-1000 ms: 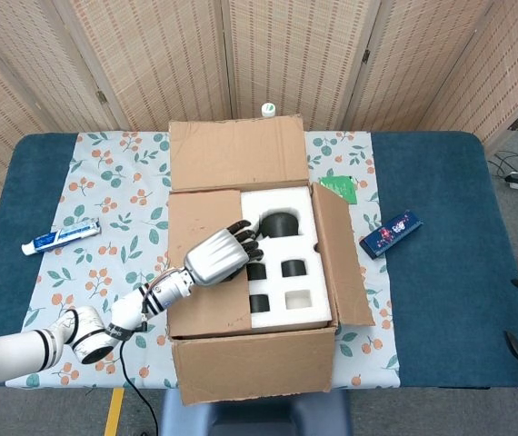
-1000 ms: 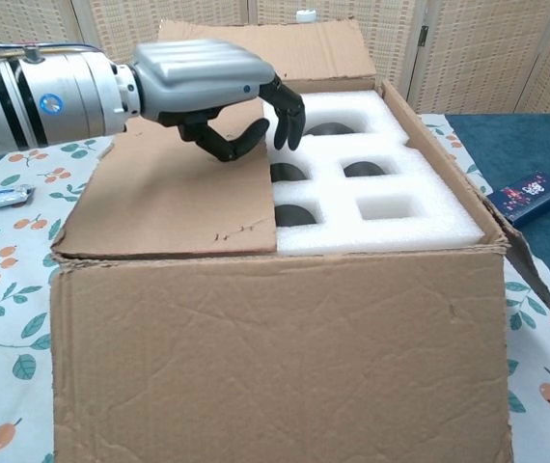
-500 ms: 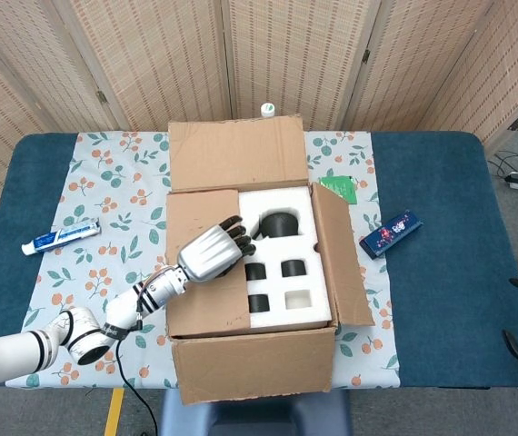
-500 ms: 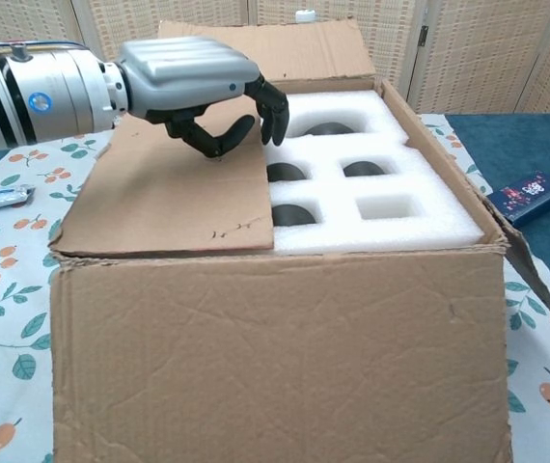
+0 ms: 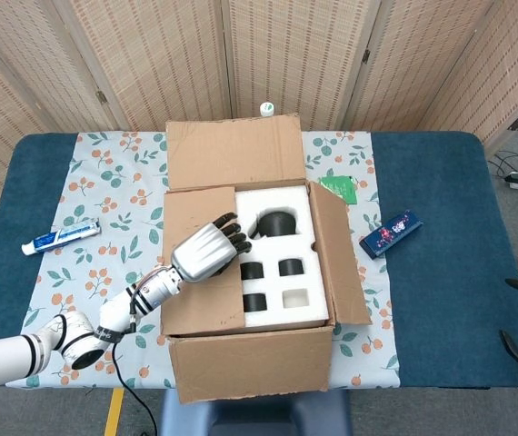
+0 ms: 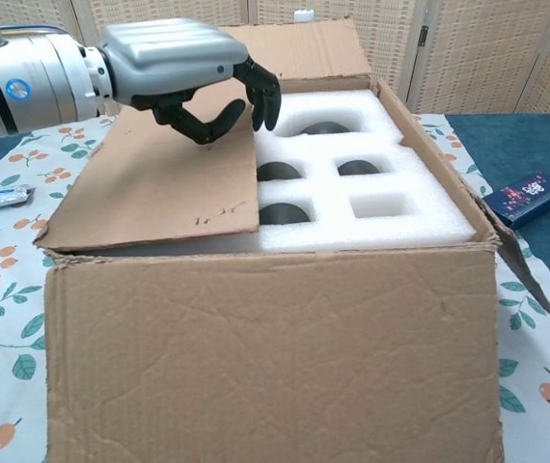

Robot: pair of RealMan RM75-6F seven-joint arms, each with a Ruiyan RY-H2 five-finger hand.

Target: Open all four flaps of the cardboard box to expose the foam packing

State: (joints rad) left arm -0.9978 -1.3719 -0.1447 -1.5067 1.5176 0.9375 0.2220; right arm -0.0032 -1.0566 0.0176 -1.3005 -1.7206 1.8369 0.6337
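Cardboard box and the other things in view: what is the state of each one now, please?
Cardboard box: three flaps open.
Left flap: partly raised over the foam.
Foam packing: partly exposed.
Left hand: fingers hooked over the left flap's edge.
Toothpaste tube: lying flat on the table.

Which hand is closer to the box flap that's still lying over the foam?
Left. The left hand is over that flap, fingertips hooked at its inner edge beside the foam. The right hand is at the far right edge of the head view, away from the box.
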